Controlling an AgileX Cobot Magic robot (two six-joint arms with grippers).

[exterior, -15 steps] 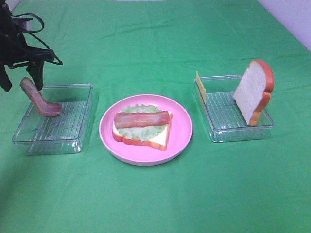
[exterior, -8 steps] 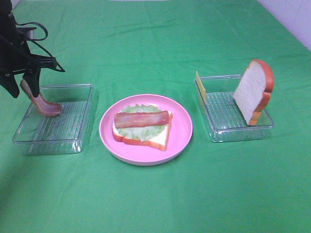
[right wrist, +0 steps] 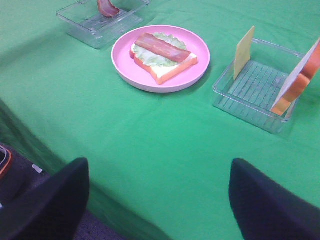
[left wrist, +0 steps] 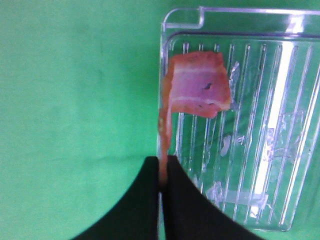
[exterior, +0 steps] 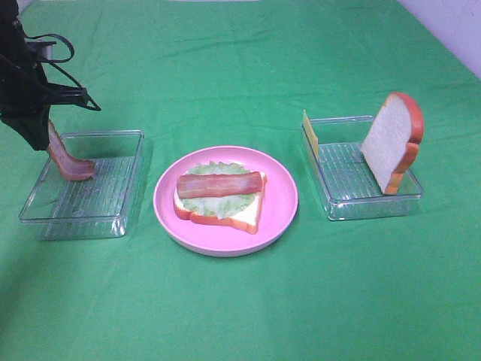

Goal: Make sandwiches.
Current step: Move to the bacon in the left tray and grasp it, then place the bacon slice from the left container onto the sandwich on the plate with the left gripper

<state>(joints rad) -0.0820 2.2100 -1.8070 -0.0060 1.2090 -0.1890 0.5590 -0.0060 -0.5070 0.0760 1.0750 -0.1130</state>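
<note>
bread point(exterior: 244, 218), lettuce point(exterior: 224, 203) and one bacon strip point(exterior: 219, 184) sit on the plate point(exterior: 282, 203). left end effector point(left wrist: 164, 162) pinches the second strip point(left wrist: 197, 85); right end effector point(right wrist: 160, 200) gapes empty. cheese point(exterior: 310, 135) and top slice point(exterior: 387, 147) are not yet placed.

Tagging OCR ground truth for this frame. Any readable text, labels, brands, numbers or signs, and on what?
None: no words, labels, brands, numbers or signs show in any view. The left clear ribbed plastic tray, right clear ribbed plastic tray, round pink plate, white toy bread slice, reddish-brown bacon strip, thin yellow cheese slice and green cloth are all plain.
</note>
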